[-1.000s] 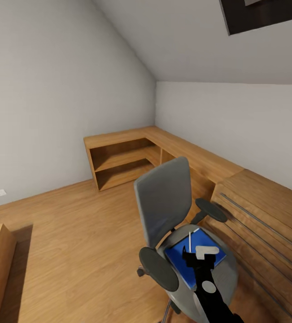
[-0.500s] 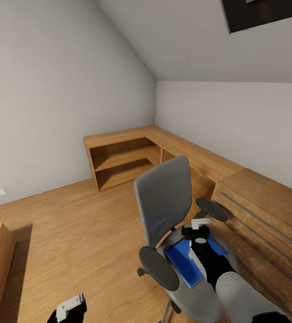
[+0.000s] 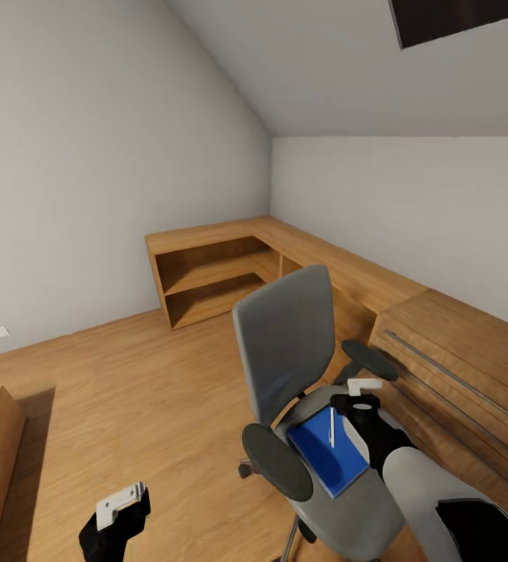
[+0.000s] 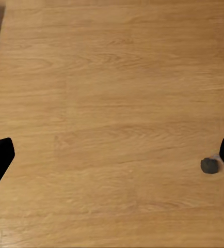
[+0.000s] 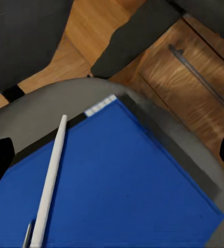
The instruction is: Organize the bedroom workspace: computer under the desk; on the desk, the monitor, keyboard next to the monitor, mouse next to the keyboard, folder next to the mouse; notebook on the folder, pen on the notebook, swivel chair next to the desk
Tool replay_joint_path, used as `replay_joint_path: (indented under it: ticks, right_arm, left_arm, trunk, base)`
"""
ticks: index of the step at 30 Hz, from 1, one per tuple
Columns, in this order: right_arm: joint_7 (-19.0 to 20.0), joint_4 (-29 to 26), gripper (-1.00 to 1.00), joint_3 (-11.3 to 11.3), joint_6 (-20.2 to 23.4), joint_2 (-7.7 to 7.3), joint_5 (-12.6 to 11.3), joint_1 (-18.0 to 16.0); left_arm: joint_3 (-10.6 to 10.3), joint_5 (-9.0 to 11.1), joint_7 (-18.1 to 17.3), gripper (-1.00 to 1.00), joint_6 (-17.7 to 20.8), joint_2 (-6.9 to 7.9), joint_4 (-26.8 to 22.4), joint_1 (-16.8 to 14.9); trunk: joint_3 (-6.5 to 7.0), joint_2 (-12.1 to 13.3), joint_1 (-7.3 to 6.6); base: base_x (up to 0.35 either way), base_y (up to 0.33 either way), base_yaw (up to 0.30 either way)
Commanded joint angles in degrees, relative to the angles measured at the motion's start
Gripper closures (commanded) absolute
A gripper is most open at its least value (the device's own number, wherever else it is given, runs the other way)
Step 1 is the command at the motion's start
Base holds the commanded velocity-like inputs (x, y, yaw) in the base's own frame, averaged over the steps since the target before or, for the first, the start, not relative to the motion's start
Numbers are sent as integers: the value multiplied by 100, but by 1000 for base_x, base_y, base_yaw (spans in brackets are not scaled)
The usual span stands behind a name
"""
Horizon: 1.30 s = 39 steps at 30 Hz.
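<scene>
My right tool (image 3: 360, 396) has drawn back, wide open and empty
The folder (image 3: 330, 451) lies untouched on the swivel chair (image 3: 300, 390) seat, pen (image 5: 49, 181) on top; no grasp yet; left tool (image 3: 117, 515) open too

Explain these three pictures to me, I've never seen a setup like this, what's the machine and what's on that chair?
It's a simulated two-armed wheeled robot. The big picture comes from a camera on its head; the other two from cameras near each arm's tool. The swivel chair has a blue folder on its seat, with a white pen on top. The right tool hangs above the seat's far edge; its camera shows the folder and pen close up. The left tool hangs low over the wooden floor. Both tools are open, holding nothing.
</scene>
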Motion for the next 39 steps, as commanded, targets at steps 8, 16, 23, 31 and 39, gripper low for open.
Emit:
replay_joint_path:
  ticks: [8,16,23,31,39]
  right_arm:
    - [59,260,-100,-140,473,10,-45,-8]
    - [62,299,-100,-146,585,205,-40,-7]
    - [61,308,-100,-149,594,295,-40,-6]
    - [61,315,-100,-150,598,303,-41,-6]
    - [61,318,-100,-154,604,297,-41,-6]
  left_arm:
    - [13,631,37,-100,2818,-17,-2272,85]
    - [16,1325,50,-100,3119,-42,-2431,88]
    - [216,1415,46,-100,3132,-17,-2440,88]
    - [299,1415,43,-100,3119,-15,-2441,88]
    - [314,1414,43,-100,3022,-15,-2455,88]
  trunk:
    - [-149,-325,177]
    - [-292,-646,352]
    - [-418,-927,506]
    - [-436,-967,528]
    - [-580,-1288,704]
  base:
    - [0,0,0]
    - [0,0,0]
    - [0,0,0]
    - [0,0,0]
    - [0,0,0]
